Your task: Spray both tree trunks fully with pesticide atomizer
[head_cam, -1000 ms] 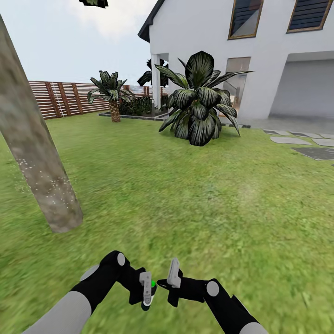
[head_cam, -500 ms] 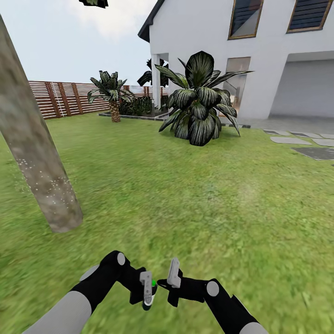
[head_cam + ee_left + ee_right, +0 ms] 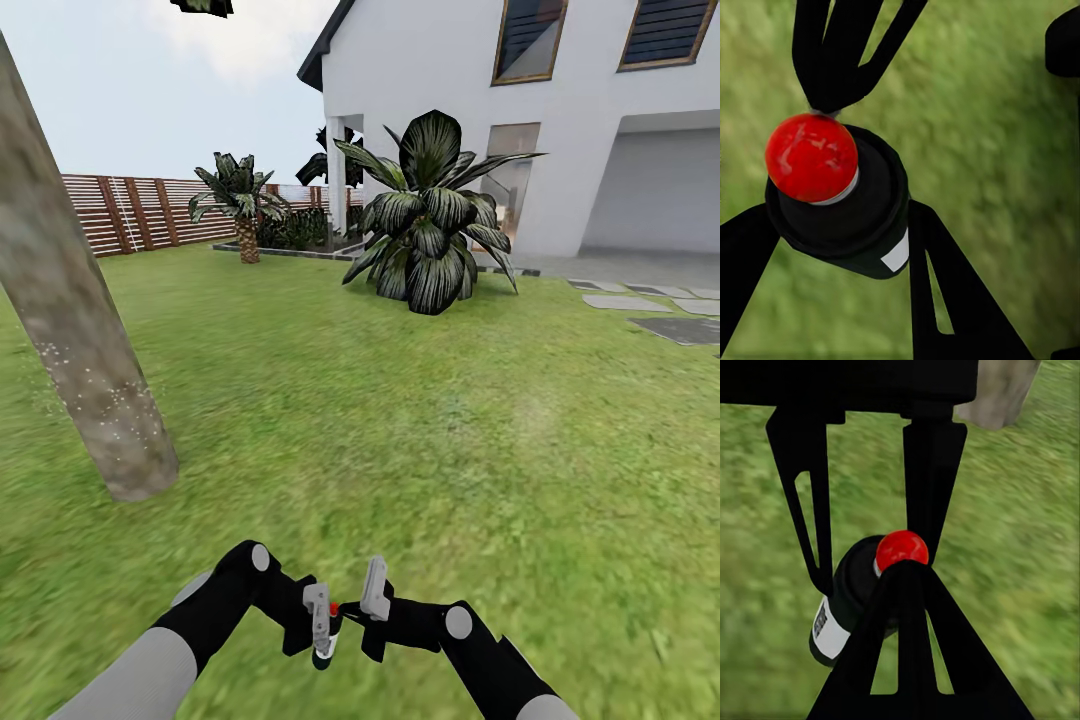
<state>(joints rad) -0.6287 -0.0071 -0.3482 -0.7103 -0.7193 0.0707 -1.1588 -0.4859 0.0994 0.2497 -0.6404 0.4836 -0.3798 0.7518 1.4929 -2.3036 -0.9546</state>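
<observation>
Fingers [image 3: 945, 300] of left gripper [image 3: 320, 625] clamp atomizer [image 3: 847, 202]; right fingers [image 3: 926, 465] pressed shut on its button [image 3: 811, 157], turned green to red, so likely spraying toggled.

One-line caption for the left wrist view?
Left end effector grips a black atomizer bottle with round red cap above blurred green lawn.

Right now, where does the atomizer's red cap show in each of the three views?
Head view: the red cap is a small dot low in the picture, between the two grippers.
Left wrist view: the cap is large, upper left, atop the black atomizer.
Right wrist view: it sits near the centre, behind a dark gripper finger.
Shared landmark: the green lawn behind it.
</observation>
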